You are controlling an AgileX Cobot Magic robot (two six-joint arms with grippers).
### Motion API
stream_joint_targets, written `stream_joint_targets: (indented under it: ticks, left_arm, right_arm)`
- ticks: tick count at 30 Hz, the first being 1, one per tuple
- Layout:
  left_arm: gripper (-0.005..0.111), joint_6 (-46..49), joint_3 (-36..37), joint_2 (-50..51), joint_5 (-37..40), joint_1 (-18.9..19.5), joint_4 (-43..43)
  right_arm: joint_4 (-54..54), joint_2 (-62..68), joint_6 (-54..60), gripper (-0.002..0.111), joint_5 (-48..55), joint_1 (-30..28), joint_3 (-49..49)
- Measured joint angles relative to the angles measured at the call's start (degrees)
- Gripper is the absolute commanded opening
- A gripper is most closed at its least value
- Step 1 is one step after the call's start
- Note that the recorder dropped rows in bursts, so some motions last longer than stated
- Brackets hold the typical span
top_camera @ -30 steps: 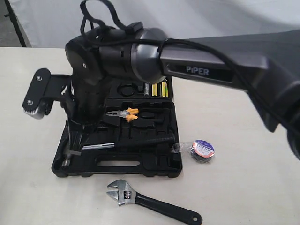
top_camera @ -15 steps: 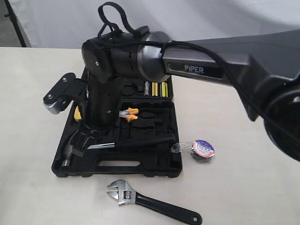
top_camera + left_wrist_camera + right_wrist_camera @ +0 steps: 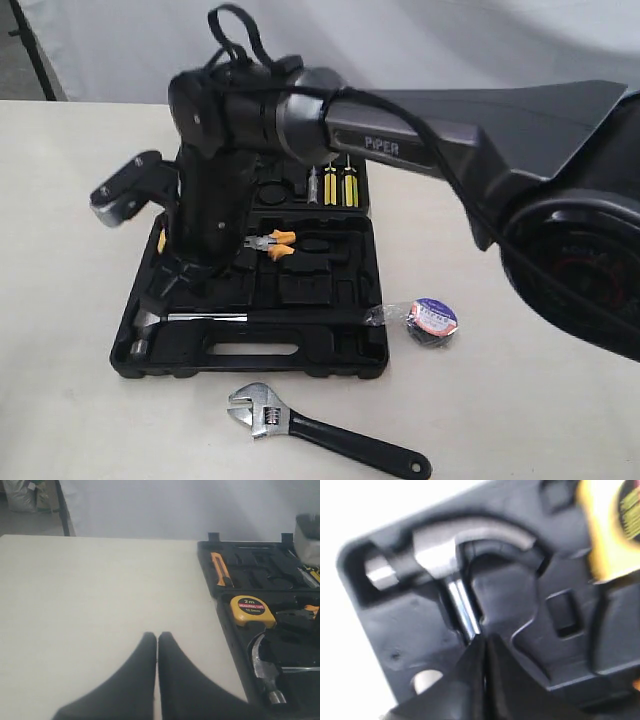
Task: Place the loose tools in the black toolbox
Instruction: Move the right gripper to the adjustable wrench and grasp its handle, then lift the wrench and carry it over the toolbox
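As hammer [image 3: 205,317] lies in its toolbox [image 3: 300,365] recess, my right gripper [image 3: 482,639] hovers above it, fingers together, empty; next, likely: wrench [image 3: 330,437], requiring opened jaws; tape roll [image 3: 432,322] pending.

The pale desk [image 3: 530,410] bears the open black toolbox [image 3: 250,352] directly under the right end effector [image 3: 165,288], with the adjustable wrench [image 3: 320,432] and tape roll [image 3: 430,322] lying apart from it, outside the toolbox.
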State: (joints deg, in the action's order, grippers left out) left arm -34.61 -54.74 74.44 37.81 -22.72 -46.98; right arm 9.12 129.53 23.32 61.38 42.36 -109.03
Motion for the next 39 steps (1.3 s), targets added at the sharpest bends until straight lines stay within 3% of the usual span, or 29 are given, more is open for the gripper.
stream_joint_targets:
  ticks: [6, 11, 15, 18, 21, 25, 39]
  left_arm:
    - [0.001, 0.00, 0.00, 0.00, 0.00, 0.00, 0.00]
    - [0.001, 0.00, 0.00, 0.00, 0.00, 0.00, 0.00]
    - [0.001, 0.00, 0.00, 0.00, 0.00, 0.00, 0.00]
    - [0.001, 0.00, 0.00, 0.00, 0.00, 0.00, 0.00]
    - [0.001, 0.00, 0.00, 0.00, 0.00, 0.00, 0.00]
    - [0.001, 0.00, 0.00, 0.00, 0.00, 0.00, 0.00]
    - [0.001, 0.00, 0.00, 0.00, 0.00, 0.00, 0.00]
  right_arm:
    - [0.17, -6.18, -4.79, 0.000, 6.34, -2.16, 0.44]
    - [-0.24, -14.72, -8.48, -0.001, 3.72, -4.15, 15.22]
    - [-0.13, -21.62, -8.52, 0.000, -1.51, -2.40, 27.94]
    - [0.23, -24.75, -8.52, 0.011, -8.21, 0.76, 36.12]
    - [0.23, -25.31, -8.52, 0.030, -14.36, 4.36, 41.55]
    - [-1.02, -24.99, -8.52, 0.047, -18.46, 6.82, 45.55]
    - [-7.92, -19.34, -8.52, 0.048, -21.32, 6.95, 46.45]
